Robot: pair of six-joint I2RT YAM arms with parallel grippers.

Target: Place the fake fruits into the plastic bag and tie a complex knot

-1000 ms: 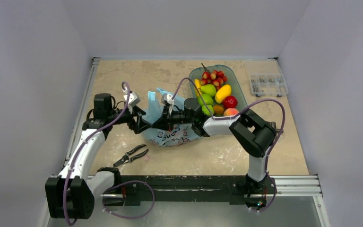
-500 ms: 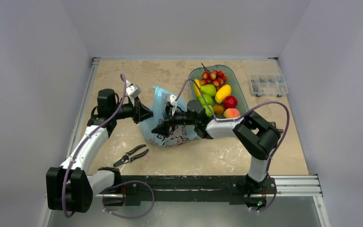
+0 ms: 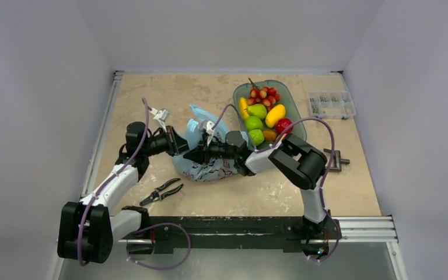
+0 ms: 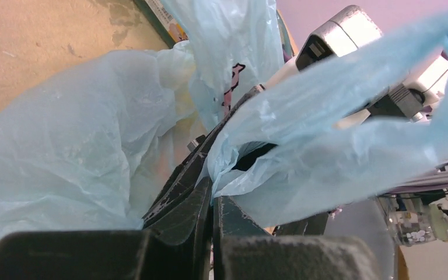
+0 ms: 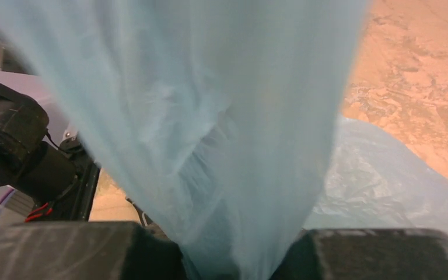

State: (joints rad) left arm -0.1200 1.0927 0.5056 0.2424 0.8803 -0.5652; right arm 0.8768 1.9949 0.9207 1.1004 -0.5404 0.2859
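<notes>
The table (image 3: 151, 99) carries the plastic bag (image 3: 207, 170), which lies crumpled at its middle between the 2 arms, just left of a teal dish (image 3: 287, 98) in which the fake fruits (image 3: 257, 110) are heaped. A clear compartment box (image 3: 331, 104) sits near the table's far right corner. The left pincer (image 4: 212, 204) is closed tight on a fold of the bag's upper plastic, the right pincer (image 5: 239, 254) stands narrow, nipping a band of that plastic which fills its gap, and pliers (image 3: 162, 191) lie on the table near the left arm.
</notes>
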